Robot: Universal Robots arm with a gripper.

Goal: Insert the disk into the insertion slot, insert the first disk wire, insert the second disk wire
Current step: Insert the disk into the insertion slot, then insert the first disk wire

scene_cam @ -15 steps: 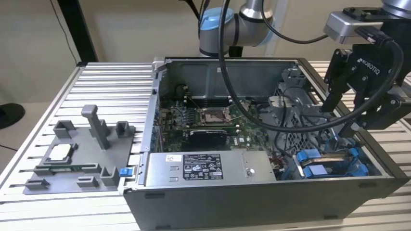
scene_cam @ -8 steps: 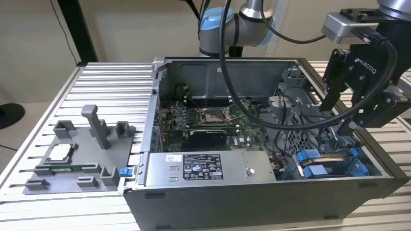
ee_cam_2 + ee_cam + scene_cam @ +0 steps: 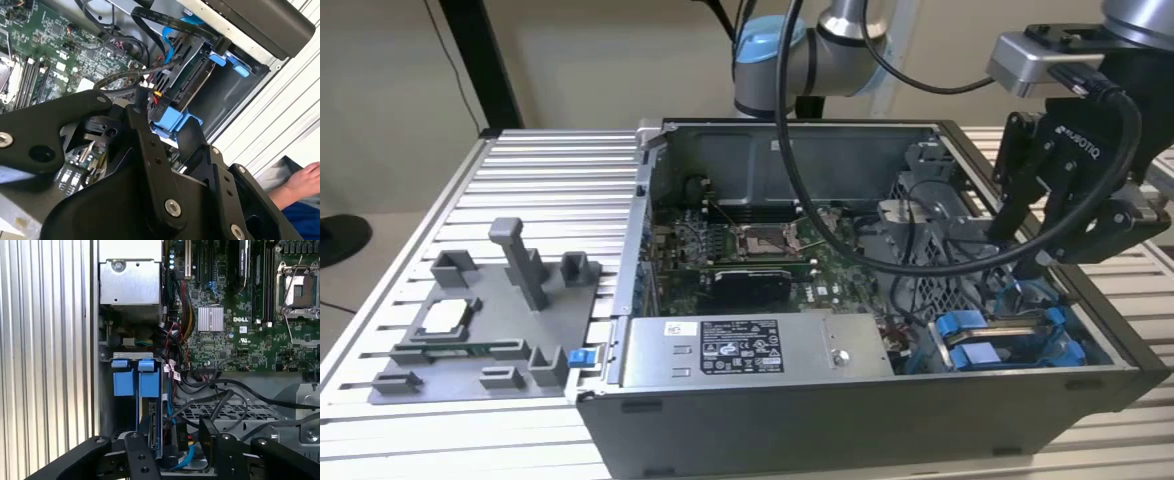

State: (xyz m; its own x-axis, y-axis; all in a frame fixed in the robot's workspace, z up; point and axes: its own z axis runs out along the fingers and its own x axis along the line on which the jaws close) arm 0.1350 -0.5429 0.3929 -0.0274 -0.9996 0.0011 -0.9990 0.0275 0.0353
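The disk (image 3: 149, 390) is showing a smooth blue plastic frame, the bench (image 3: 520, 190) is gleaming as ribbed bare metal, and the fingers (image 3: 212, 439) are looking matt black.

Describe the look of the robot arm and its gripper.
The silver-grey tubular arm has a light blue joint cap. The black gripper is made of hinged bars with silver screws and white lettering. A black cable loops down from the arm; a grey box sits by the wrist.

White lettering marks the motherboard (image 3: 240, 320); print on the power-supply sticker (image 3: 740, 346) seems illegible.
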